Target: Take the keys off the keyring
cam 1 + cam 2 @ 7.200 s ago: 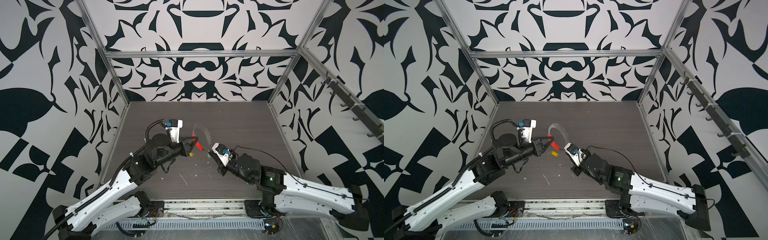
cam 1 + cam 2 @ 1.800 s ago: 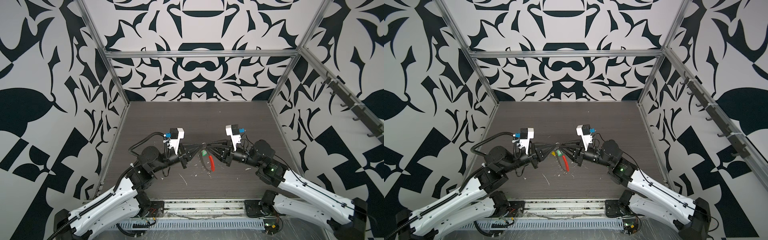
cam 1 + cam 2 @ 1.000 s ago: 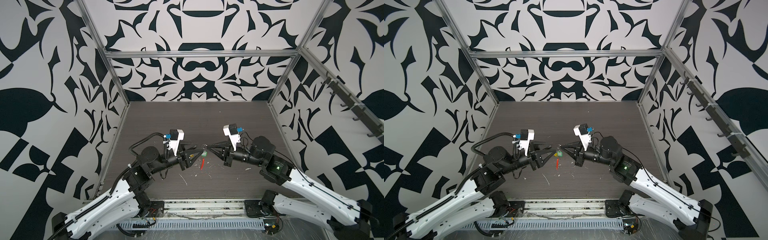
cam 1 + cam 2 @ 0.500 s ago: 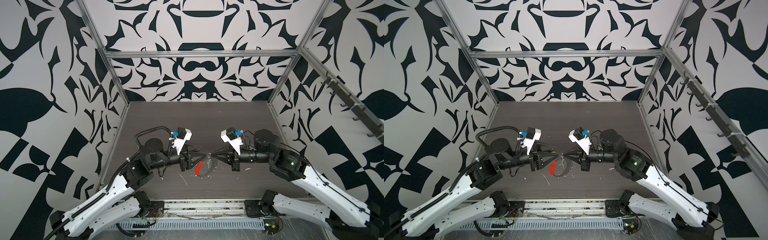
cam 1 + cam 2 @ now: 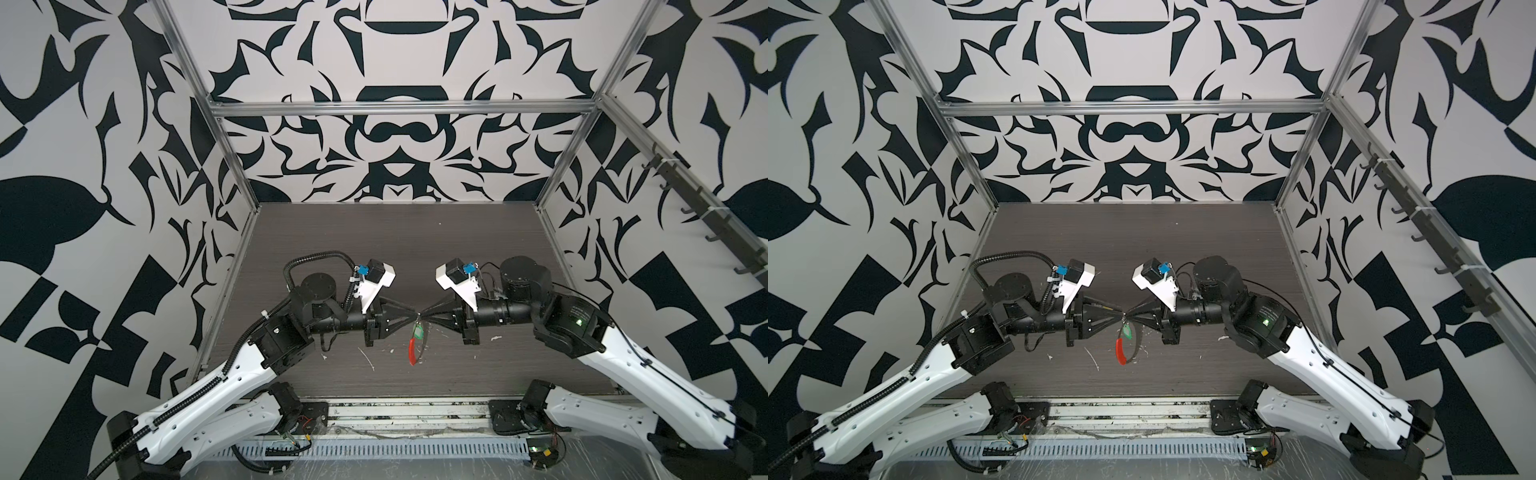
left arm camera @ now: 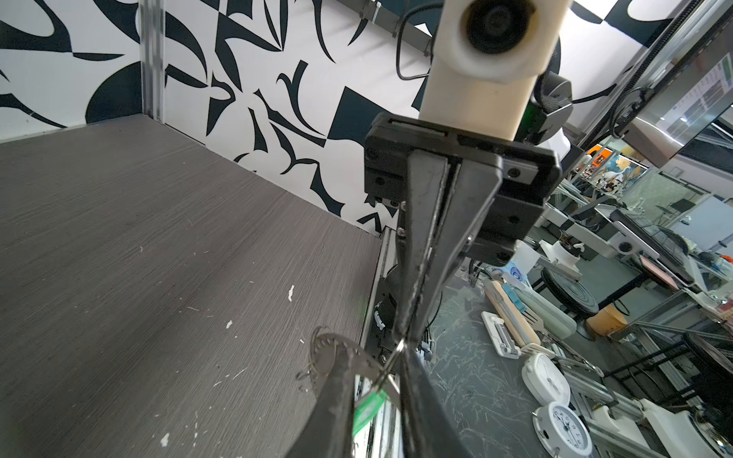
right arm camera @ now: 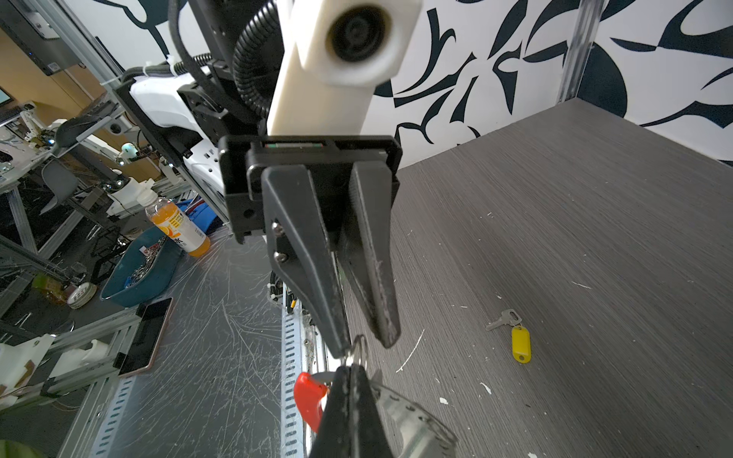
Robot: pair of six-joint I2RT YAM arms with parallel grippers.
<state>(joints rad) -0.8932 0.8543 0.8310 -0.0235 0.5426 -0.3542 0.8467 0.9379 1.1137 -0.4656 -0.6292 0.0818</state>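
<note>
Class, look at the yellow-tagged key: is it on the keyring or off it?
Off. The yellow-tagged key lies alone on the table, apart from the hanging keyring.

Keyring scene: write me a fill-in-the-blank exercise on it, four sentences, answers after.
1. The yellow-tagged key lies loose on the ___.
2. The tag hanging in mid-air is ___.
3. The keyring carries a sleeve coloured ___.
4. The right gripper is ___ on the keyring.
Answers: table; green; red; shut.
</note>
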